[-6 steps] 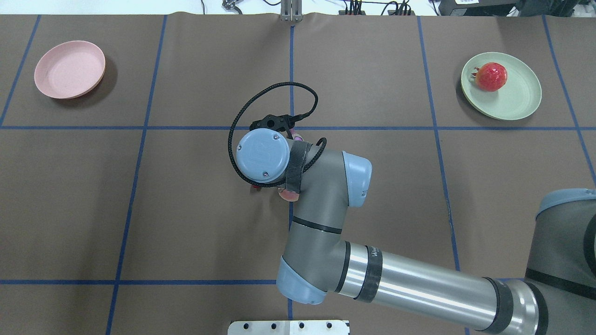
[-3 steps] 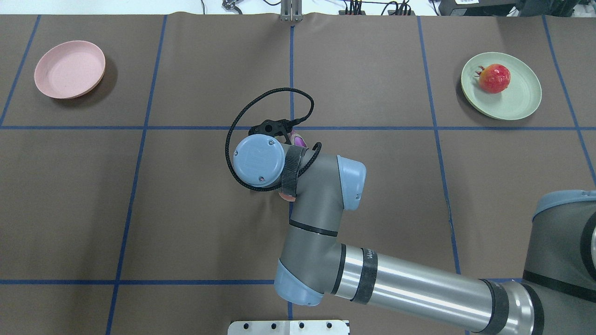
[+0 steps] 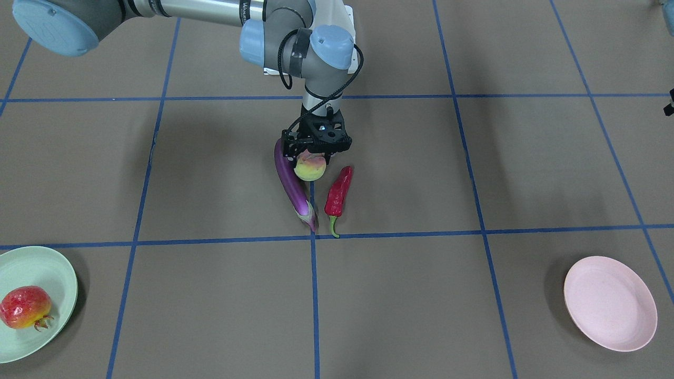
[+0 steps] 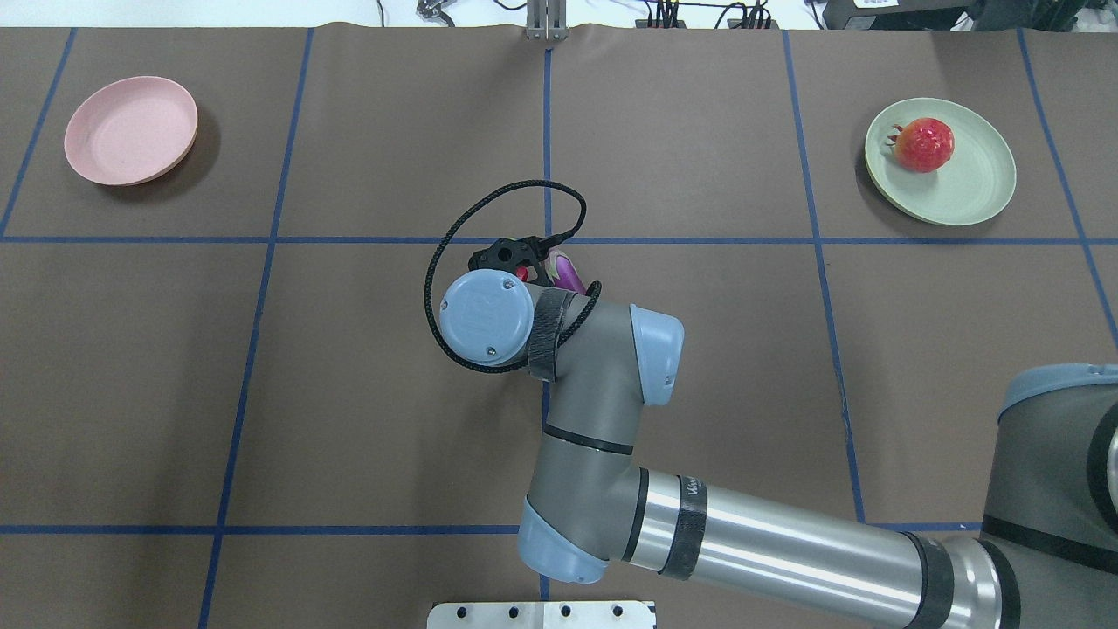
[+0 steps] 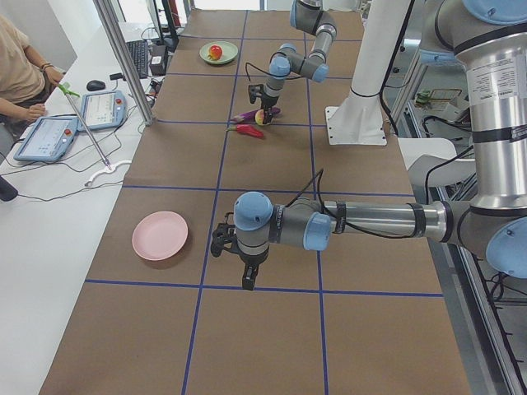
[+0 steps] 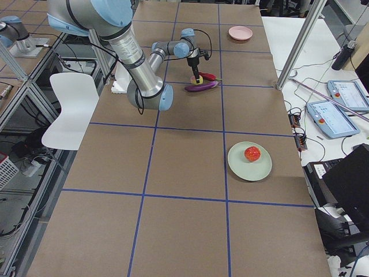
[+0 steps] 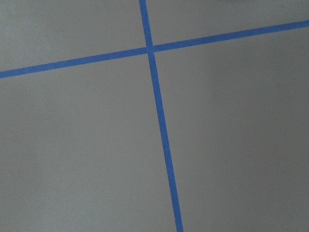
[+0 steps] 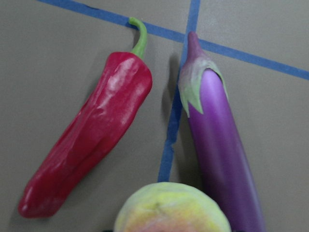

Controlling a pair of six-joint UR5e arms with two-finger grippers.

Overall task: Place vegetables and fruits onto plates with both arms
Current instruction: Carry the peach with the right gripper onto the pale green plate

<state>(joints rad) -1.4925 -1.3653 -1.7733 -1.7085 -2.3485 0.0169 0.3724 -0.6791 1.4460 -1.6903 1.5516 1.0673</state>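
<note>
The right arm (image 4: 611,384) reaches to the middle of the counter (image 3: 474,173). Its right pincer (image 3: 311,158) points straight down directly over the peach (image 3: 309,169). The pincer body hides the top of the fruit, and the right wrist view shows the peach at its bottom edge but no fingers. We therefore cannot tell how far the pincer is open, or whether it has hold of the peach.

The eggplant (image 3: 292,184) lies close against the peach, though contact is not clear. Its pale calyx tip points toward the operators' side and overlaps a blue tape line (image 8: 170,140). The chili pepper (image 3: 338,196) lies on the peach's other side, apart from it, and its green stem reaches the crossing tape line.

The pomegranate (image 3: 25,307) rests on the mint-green plate (image 3: 42,268) at the counter's end on the robot's right. The pink plate (image 3: 611,302) sits at the opposite end.

The left arm (image 5: 370,218) extends low over the counter, and the left pincer (image 5: 248,278) hangs near the pink plate without touching it. Its opening cannot be judged, and its wrist camera shows only counter and tape.
</note>
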